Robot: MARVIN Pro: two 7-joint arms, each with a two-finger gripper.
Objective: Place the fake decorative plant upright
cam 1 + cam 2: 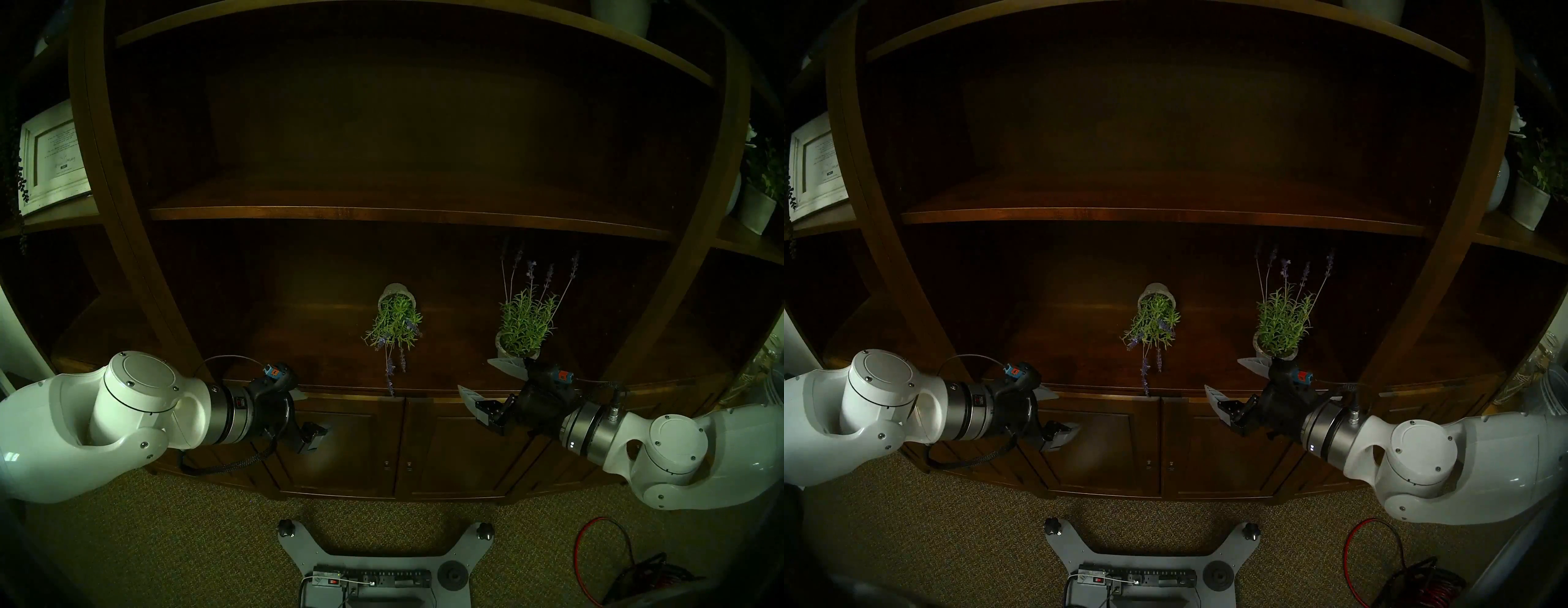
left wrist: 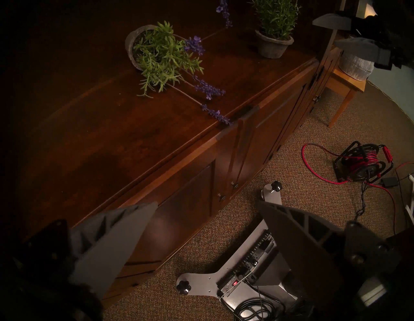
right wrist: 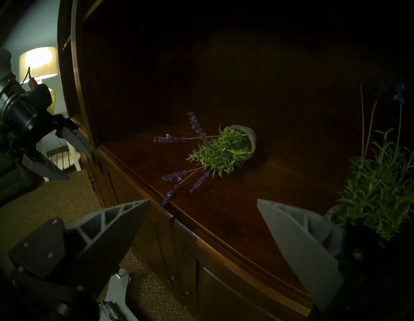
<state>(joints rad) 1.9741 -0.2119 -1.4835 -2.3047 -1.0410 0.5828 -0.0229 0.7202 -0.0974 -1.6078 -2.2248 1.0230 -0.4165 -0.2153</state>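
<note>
Dark polished wood fills our view: a tall cabinet (image 1: 407, 204) whose deep lower shelf (image 1: 297, 348) carries both plants, with panelled doors below and rough carpet (image 1: 169, 552) at six o'clock. We judge the arms are parked low and outside the shelf front so either can reach in without brushing the shelf board above.

Our right gripper (image 1: 481, 384) sits at four o'clock with its ribbed grey fingers spread wide and holding nothing; its upper finger lies just beside the upright lavender pot (image 1: 515, 346), apparently not touching. Our left gripper (image 1: 1062, 414) waits at eight o'clock, well apart from both plants, also spread wide and empty.

At the centre lies the toppled fake lavender (image 1: 396, 320): its round, stone-grey pot (image 2: 134, 44) rests on its side with the mouth facing us. Stiff plastic green sprigs fan forward, and thin purple flower spikes (image 2: 216, 114) reach the shelf's front edge. We judge the smooth, rigid pot wall the surest place to grasp.
</note>
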